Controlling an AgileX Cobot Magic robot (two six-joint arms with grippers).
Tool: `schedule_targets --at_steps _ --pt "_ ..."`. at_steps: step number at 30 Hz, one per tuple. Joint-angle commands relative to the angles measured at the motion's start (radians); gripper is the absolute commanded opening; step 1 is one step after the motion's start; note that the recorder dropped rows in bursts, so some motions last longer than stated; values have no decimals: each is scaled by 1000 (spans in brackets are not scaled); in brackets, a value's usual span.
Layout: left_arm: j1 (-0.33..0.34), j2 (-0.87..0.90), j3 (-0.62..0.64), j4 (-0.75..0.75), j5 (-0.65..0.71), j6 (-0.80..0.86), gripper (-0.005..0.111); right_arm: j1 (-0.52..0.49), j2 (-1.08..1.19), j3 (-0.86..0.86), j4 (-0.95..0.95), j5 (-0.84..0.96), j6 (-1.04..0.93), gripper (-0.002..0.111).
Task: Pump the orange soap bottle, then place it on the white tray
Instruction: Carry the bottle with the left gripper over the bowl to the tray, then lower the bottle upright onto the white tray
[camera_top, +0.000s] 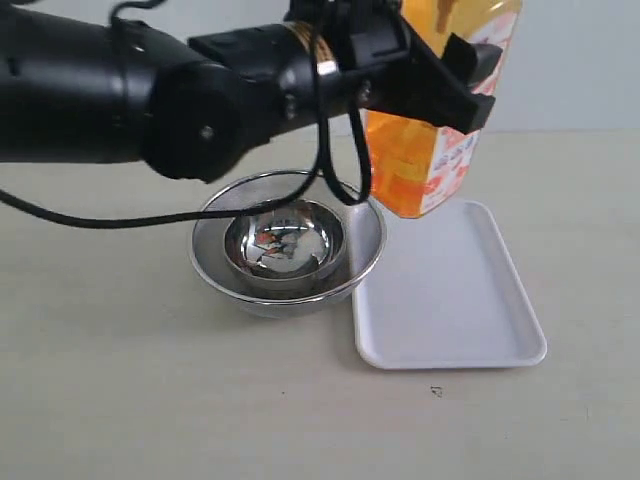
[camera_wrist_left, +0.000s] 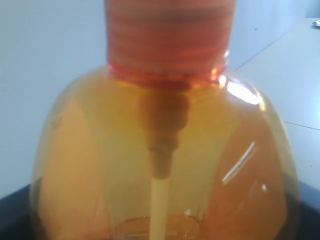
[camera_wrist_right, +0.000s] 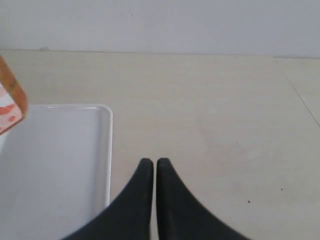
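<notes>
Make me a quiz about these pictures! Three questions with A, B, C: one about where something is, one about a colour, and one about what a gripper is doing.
1. In the exterior view, where are the steel bowls compared with the white tray?
A) to its left
B) on top of it
C) to its right

2. What colour is the soap bottle?
A) green
B) orange
C) blue

3. How are the fingers of the right gripper?
A) spread wide
B) closed around a bowl
C) shut together, holding nothing

Answers:
1 A: the bowls stand beside the tray's left edge.
2 B: its see-through body is orange.
3 C: the right wrist view shows both black fingers side by side above the table, with nothing between them.
</notes>
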Motion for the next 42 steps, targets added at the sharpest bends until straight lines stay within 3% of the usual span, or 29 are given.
schedule_targets --at_steps 1,9,26,30,34,42 --pt "-23 90 -82 7 -113 -40 5 2 -10 11 51 7 -64 0" --pt "-50 230 -122 12 -223 -49 5 2 -10 11 66 8 -96 0" --pt "-50 285 -122 12 -108 -103 7 2 -10 11 66 10 -103 0" --pt "-50 285 -122 12 -108 -125 24 2 -10 11 66 10 -106 0" --pt "-50 285 -122 12 -108 -161 60 2 -10 11 66 10 -112 0" --pt "-50 285 -122 12 -104 -182 85 2 -10 11 66 10 -119 0"
